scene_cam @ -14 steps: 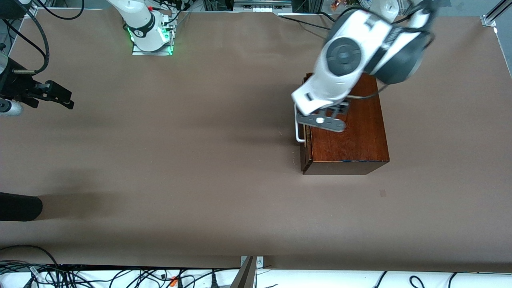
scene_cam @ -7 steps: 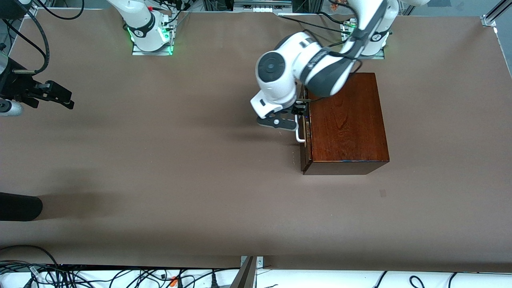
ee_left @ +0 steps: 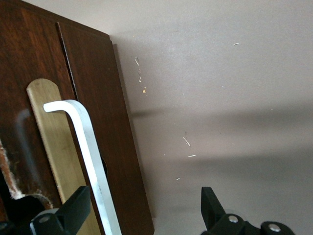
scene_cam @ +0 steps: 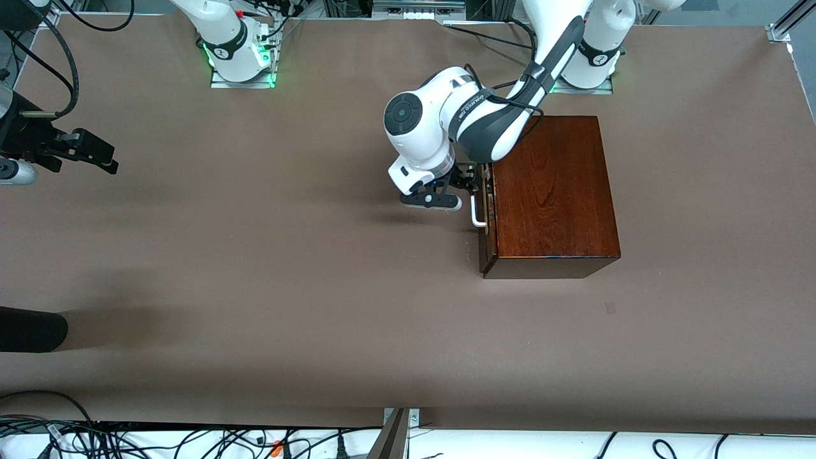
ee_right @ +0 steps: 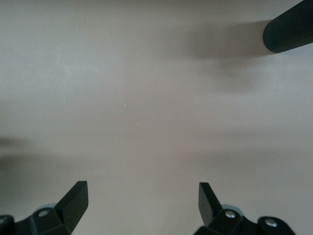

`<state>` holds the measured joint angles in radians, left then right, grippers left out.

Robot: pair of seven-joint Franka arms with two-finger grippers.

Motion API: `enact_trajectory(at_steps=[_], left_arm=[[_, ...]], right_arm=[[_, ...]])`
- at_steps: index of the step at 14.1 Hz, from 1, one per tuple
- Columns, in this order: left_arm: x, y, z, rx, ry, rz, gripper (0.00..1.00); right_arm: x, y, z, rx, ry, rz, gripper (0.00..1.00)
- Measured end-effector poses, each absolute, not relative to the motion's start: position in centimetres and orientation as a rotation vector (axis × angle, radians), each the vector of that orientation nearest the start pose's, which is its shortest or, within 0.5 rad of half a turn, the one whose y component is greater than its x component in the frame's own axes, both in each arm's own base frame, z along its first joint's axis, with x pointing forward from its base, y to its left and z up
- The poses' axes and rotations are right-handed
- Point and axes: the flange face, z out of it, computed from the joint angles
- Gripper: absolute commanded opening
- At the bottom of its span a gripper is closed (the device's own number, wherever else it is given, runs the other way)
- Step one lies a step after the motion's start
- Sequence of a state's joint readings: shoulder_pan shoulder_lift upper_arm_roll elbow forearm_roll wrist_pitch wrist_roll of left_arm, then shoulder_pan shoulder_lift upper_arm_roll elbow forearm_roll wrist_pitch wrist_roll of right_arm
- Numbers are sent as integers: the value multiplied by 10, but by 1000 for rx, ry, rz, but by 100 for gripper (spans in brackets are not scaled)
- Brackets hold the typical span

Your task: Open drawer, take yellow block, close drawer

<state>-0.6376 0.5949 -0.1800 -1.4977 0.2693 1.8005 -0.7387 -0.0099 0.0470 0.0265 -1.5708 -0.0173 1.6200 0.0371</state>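
Both fingers of left end effector spread, straddling drawer handle.

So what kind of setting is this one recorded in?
Most likely a robotics lab bench. A table under plain brown covering carries two bolted-down arm bases with green status lights, loose cables trail along its edges, and the one prop is a wooden box with the left end effector at its white handle.
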Motion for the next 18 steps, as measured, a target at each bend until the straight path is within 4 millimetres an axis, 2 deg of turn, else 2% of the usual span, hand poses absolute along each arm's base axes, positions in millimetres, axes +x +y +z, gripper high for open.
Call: enact_trajectory(at_steps=[8,11,16,18], left_arm=[[481,-457,283,-2802,181,169,100],[482,-457,280,-2808,167,159,100],[480,-453,263,-2832,121,123,100],[481,-454,264,-2844,107,107,100]], right_arm=[[573,7,602,-3157,31,-4,100],[573,7,602,-3157,31,-4,100],[573,7,602,-3157,31,-4,100],[573,7,602,-3157,31,-3,100]])
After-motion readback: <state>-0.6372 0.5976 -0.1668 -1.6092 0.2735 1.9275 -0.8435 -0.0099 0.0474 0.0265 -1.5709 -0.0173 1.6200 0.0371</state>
